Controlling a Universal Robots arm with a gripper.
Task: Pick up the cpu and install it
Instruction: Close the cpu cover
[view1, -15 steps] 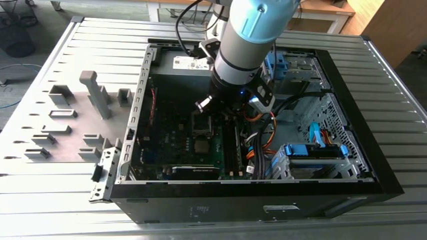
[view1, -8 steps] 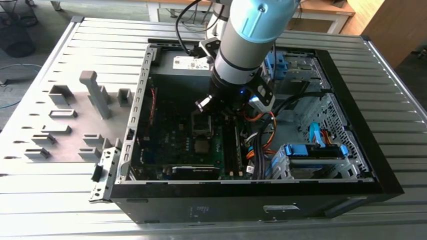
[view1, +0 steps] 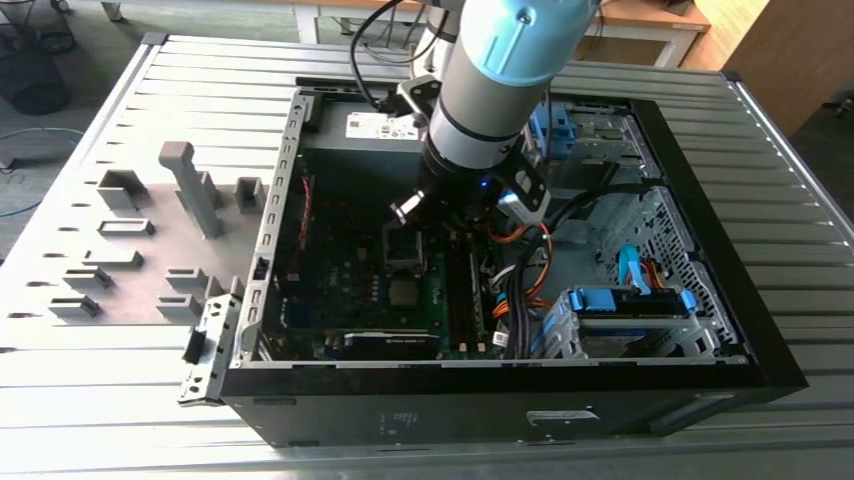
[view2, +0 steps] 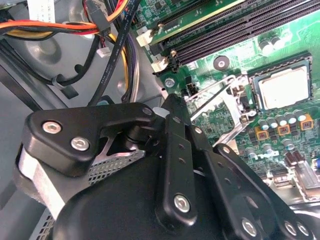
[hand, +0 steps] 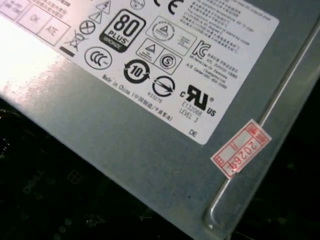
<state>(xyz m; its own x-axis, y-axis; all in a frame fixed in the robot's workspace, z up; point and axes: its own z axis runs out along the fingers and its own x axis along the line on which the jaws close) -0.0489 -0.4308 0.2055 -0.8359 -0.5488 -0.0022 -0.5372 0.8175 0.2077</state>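
The cpu, a small silver-grey square, lies flat in its socket on the green motherboard; in the exterior view the cpu shows as a pale square in the middle of the board. The socket's metal bracket stands swung up beside the chip. My gripper hangs inside the case just off the bracket, its black linkage in the foreground of the second wrist view. From the exterior view the gripper is over the board, above the raised bracket. Nothing shows in its grasp.
The black PC case lies open on a slatted metal table. Orange, yellow and black cables run close to the gripper. Memory slots border the socket. The grey power supply carries a white label. Grey holder shapes stand outside.
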